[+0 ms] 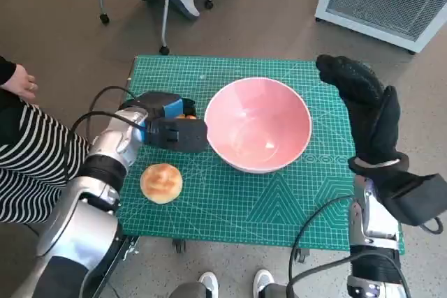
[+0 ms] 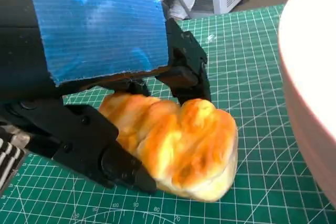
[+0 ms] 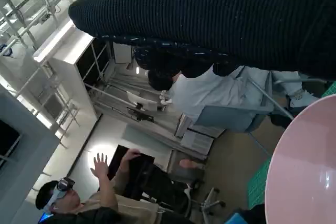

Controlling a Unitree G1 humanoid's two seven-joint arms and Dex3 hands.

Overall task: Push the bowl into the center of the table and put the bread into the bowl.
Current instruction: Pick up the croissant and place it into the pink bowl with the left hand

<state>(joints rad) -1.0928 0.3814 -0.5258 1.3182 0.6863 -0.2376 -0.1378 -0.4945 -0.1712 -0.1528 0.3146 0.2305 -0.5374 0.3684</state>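
Green gridded mat (image 1: pixel 279 200) covers the table; the pink bowl (image 1: pixel 257 125) sits near centre. At nine o'clock, the left robot hand (image 1: pixel 174 130) grips a bread (image 2: pixel 178 145). Another bread (image 1: pixel 161 183) lies at seven o'clock. The right robot hand (image 1: pixel 360 95) hovers at three o'clock, empty. Brown floor (image 1: pixel 265 19) surrounds.

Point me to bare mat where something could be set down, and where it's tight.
Free: the near strip of the green mat between the pink bowl and the table's front edge, right of the round bun; also the far strip behind the bowl. Crowded: the left hand holds a bread piece close against the bowl's left side.
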